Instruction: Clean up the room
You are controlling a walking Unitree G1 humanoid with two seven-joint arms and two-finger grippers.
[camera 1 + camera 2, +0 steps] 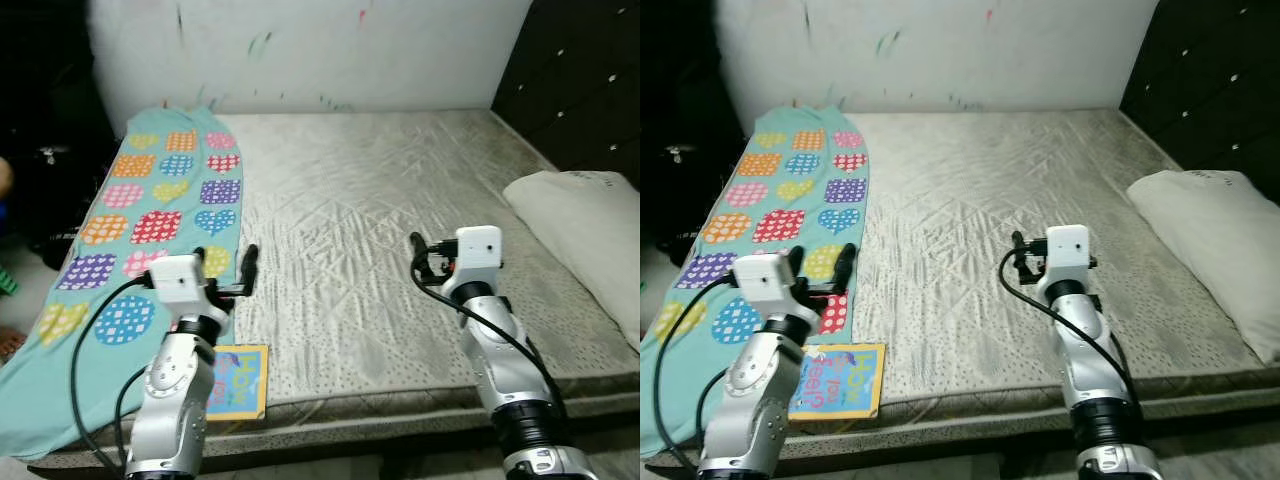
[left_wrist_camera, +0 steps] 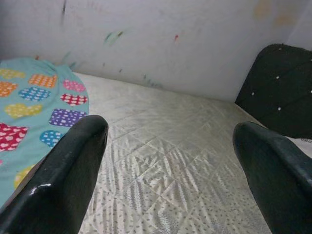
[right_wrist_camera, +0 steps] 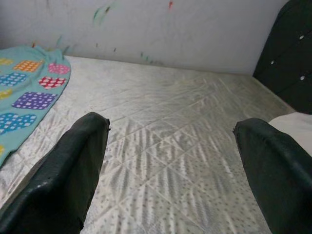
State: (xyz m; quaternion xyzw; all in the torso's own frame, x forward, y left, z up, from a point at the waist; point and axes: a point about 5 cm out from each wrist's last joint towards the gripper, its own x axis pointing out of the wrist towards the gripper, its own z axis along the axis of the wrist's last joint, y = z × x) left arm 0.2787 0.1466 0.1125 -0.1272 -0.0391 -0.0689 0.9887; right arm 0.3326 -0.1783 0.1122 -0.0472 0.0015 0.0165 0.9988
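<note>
A teal blanket [image 1: 160,200] printed with coloured hearts lies lengthwise along the left side of the bed. A children's book [image 1: 238,382] rests flat at the bed's front left edge, partly behind my left arm. A white pillow [image 1: 590,230] sits at the right edge. My left gripper [image 1: 225,262] is open and hovers over the blanket's inner edge, just beyond the book. Over the front middle of the grey quilted mattress [image 1: 360,170], my right gripper [image 1: 425,262] is open too. Both wrist views show spread black fingers [image 2: 68,170] [image 3: 73,165] holding nothing.
A black tufted headboard [image 1: 590,80] runs along the right side. A white wall [image 1: 320,50] with paint marks backs the bed. Dark clutter [image 1: 50,170] stands on the floor to the left of the bed.
</note>
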